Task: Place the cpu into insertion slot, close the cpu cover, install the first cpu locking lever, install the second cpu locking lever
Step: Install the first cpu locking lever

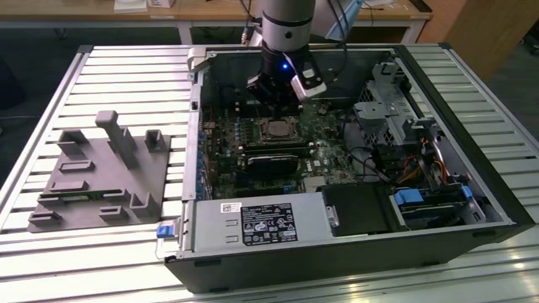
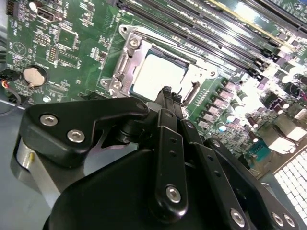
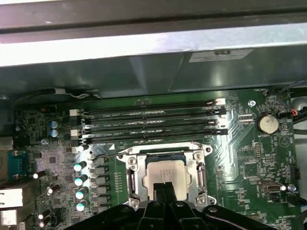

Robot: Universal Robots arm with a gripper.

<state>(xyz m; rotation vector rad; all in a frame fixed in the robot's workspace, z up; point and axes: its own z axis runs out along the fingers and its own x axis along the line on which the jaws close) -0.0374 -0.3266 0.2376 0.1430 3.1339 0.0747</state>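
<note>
The cpu (image 3: 163,171) lies flat in the insertion slot (image 3: 164,155) on the green board, its pale metal face up. The silvery cpu cover (image 3: 135,178) lies down around it as a frame. My gripper (image 3: 164,188) hangs just above the cpu's near edge, its two black fingers pressed together with nothing between them. In the second wrist view the gripper (image 2: 166,91) stands over one side of the cpu (image 2: 156,74) and its cover (image 2: 125,64). In the exterior view the gripper (image 1: 274,104) reaches down into the open computer case, right above the cpu (image 1: 276,129).
Long black memory slots (image 3: 153,120) run beside the socket, with a coin battery (image 3: 267,123) and capacitors (image 3: 79,181) nearby. The case wall (image 3: 144,43) rises behind. A power supply (image 1: 261,224) and drive cage (image 1: 396,120) crowd the case. A grey fixture (image 1: 101,170) sits outside.
</note>
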